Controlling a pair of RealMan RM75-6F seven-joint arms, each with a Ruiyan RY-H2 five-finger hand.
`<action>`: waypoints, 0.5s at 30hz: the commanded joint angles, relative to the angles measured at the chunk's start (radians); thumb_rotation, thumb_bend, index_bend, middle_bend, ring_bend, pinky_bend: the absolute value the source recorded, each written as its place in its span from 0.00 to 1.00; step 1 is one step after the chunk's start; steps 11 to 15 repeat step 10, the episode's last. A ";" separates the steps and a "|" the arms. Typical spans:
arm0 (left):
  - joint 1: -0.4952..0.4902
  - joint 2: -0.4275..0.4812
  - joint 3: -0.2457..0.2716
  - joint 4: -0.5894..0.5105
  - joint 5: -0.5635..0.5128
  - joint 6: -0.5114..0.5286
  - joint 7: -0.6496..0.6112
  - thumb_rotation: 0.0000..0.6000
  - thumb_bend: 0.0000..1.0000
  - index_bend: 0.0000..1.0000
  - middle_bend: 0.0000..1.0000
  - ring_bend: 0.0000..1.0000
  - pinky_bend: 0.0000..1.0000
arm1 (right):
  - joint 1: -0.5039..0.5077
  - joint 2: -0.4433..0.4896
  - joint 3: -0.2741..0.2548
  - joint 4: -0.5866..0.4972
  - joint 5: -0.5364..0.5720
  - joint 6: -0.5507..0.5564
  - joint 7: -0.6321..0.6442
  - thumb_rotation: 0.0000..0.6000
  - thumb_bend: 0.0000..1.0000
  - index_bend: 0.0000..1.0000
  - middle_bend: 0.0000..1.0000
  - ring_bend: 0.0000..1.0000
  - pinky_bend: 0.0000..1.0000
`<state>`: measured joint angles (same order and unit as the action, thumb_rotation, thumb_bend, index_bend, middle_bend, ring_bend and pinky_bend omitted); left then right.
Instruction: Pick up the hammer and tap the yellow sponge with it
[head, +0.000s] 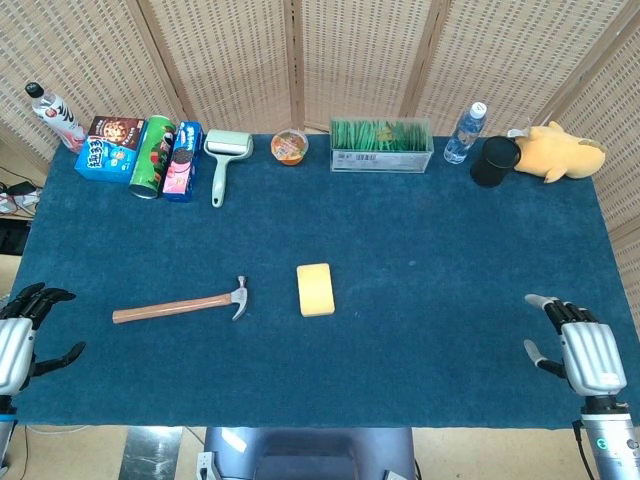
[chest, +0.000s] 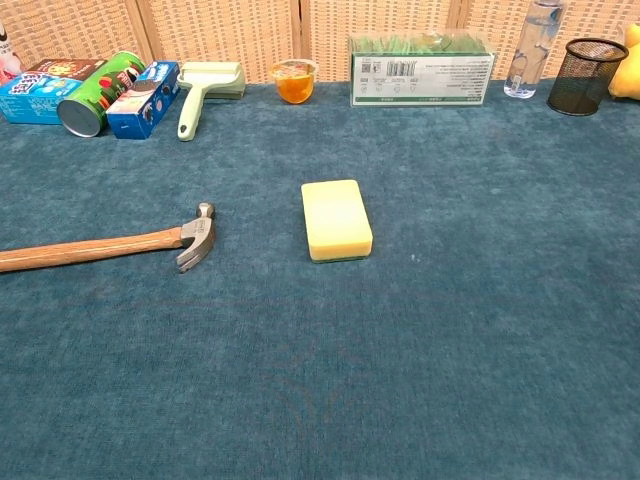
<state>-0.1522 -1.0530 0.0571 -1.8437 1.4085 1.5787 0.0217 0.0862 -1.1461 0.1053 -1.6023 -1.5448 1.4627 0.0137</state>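
Observation:
A hammer (head: 182, 304) with a wooden handle and steel claw head lies flat on the blue table, head pointing right; the chest view shows the hammer (chest: 110, 244) at mid left. The yellow sponge (head: 315, 289) lies flat just right of the hammer head, and the chest view has the sponge (chest: 336, 219) near the centre. My left hand (head: 18, 340) hovers at the table's front left corner, open and empty, well left of the handle end. My right hand (head: 580, 350) is at the front right edge, open and empty. Neither hand shows in the chest view.
Along the back edge stand a bottle (head: 55, 113), snack boxes (head: 107, 145), a green can (head: 152, 155), a lint roller (head: 224, 157), a small cup (head: 289, 146), a clear box of green items (head: 381, 146), a water bottle (head: 465, 132), a black mesh cup (head: 493, 160) and a yellow plush toy (head: 556, 151).

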 joint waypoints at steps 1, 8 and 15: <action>0.008 -0.005 -0.012 -0.005 0.003 0.006 0.000 1.00 0.24 0.28 0.26 0.13 0.21 | -0.001 0.001 -0.001 0.003 0.001 0.005 0.006 1.00 0.33 0.26 0.34 0.35 0.37; -0.006 -0.019 -0.044 -0.006 -0.004 -0.039 0.005 1.00 0.24 0.30 0.26 0.14 0.21 | -0.004 0.002 -0.011 0.018 0.014 0.004 0.014 1.00 0.33 0.27 0.34 0.35 0.37; -0.006 -0.021 -0.051 -0.005 -0.004 -0.046 0.009 1.00 0.24 0.30 0.26 0.14 0.21 | -0.004 0.004 -0.009 0.018 0.020 0.005 0.015 1.00 0.33 0.27 0.34 0.35 0.37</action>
